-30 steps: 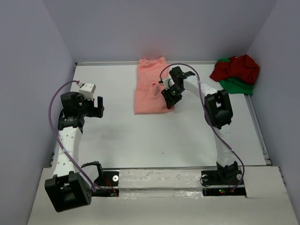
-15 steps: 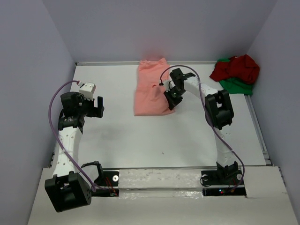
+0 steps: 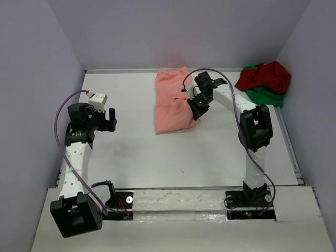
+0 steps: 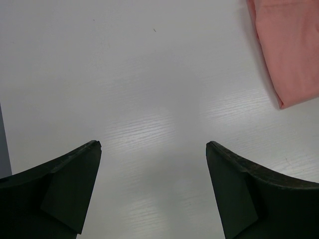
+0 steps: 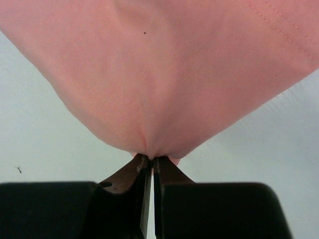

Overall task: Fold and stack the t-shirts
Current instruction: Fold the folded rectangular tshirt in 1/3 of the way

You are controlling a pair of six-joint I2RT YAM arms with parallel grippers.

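Got the right gripper (image 5: 151,158) pinching the salmon-pink shirt (image 3: 170,105), far-middle of the desk (image 3: 157,157). Open desk under the wide-spread left gripper (image 4: 152,144). Barely see the green shirt (image 3: 262,96) under the dark red shirt (image 3: 265,76), far right corner.

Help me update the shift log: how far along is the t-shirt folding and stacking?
Done: the salmon-pink t-shirt looks partly folded into a narrow panel. In hand: the right end effector is shut on a pinch of its right edge, while the left end effector hangs open over the table. Left: the dark red t-shirt and green t-shirt lie crumpled together in the far right corner, unfolded, and nothing is stacked.
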